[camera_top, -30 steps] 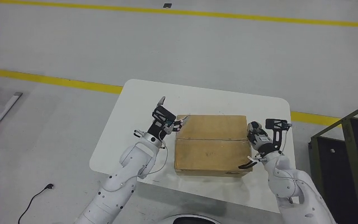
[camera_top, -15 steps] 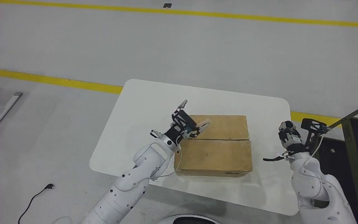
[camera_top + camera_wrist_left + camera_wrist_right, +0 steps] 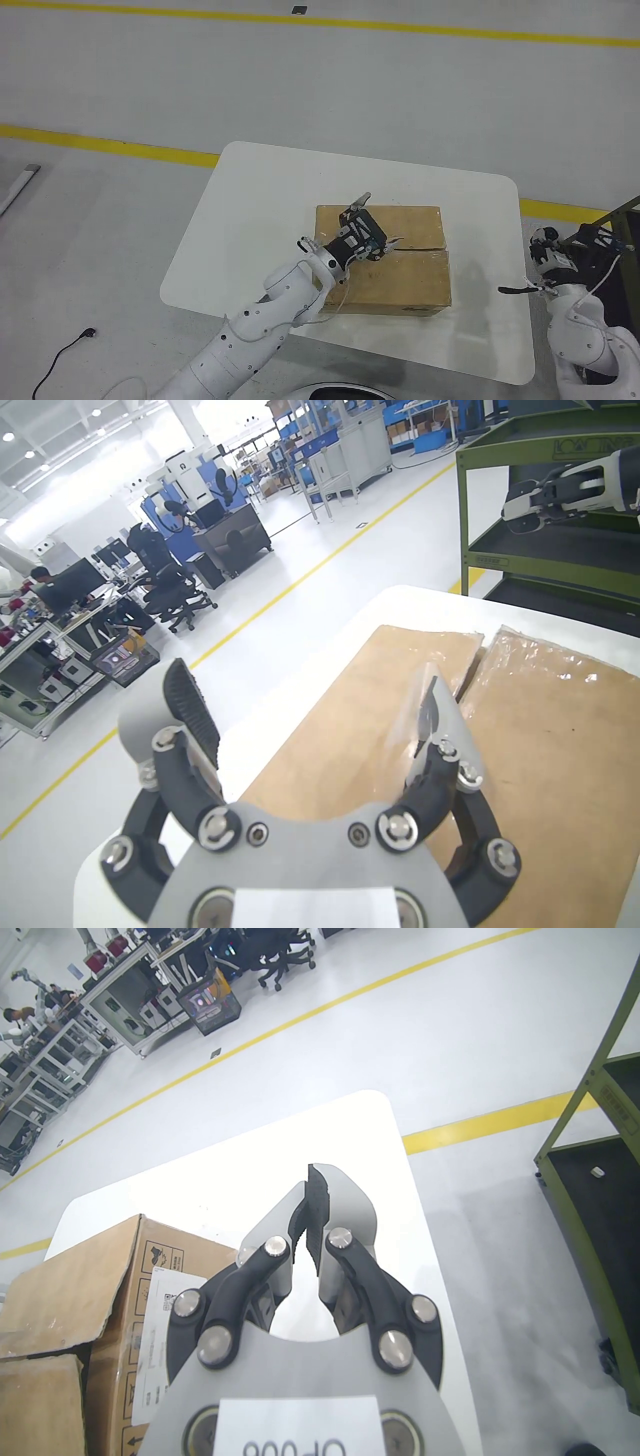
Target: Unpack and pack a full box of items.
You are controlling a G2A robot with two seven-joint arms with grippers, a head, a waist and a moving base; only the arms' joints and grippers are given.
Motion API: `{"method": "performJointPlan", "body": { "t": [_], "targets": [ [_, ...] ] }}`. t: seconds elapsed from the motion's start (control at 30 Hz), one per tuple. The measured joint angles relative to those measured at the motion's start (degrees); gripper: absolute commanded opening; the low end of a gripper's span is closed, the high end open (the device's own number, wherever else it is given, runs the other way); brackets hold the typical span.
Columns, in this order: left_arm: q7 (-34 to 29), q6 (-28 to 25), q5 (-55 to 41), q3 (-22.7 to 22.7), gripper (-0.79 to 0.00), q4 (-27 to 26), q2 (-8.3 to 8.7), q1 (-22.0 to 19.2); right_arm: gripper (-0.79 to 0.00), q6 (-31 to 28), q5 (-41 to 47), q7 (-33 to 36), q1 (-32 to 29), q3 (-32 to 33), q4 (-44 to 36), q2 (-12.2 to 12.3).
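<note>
1. The right gripper (image 3: 311,1210) hangs at the table's right edge, well apart from the box. Its pads are pressed together with nothing between them. In the top view its arm is cut off by the picture's corner.
2. The left gripper (image 3: 305,680) is over the box's lid on the robot's left side, near the seam. Its jaws are spread wide and hold nothing. A scrap of clear film (image 3: 417,700) rises against one finger. Whether that finger touches the cardboard cannot be told.
3. The box (image 3: 410,285) sits on the robot's right half of the white table (image 3: 250,200). Its two top flaps (image 3: 540,750) are folded down and glossy with tape. The left arm covers part of the lid from above.
4. In the right wrist view one flap edge looks torn and bent. A label (image 3: 167,1293) is on the box's side, partly behind the gripper. What is inside the box is hidden.
5. Beyond the table's right side stands a green cart (image 3: 595,1093), cut off at the frame.
6. A yellow line (image 3: 100,145) crosses the floor behind the table.
</note>
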Motion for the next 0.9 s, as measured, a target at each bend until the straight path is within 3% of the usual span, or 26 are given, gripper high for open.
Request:
{"method": "performJointPlan", "body": {
  "t": [0.43,0.9],
  "targets": [
    [-0.4,1.8,-0.6,5.2,0.000,4.4,-4.39,-5.4,-0.785,-1.6,2.3,-0.4,-1.7,4.1,1.5,-0.1],
    [-0.2,2.0,-1.0,7.7,0.000,7.5,-8.26,-9.1,-0.785,-1.9,3.4,0.2,-3.0,5.2,0.4,-0.3]
  ]
}}
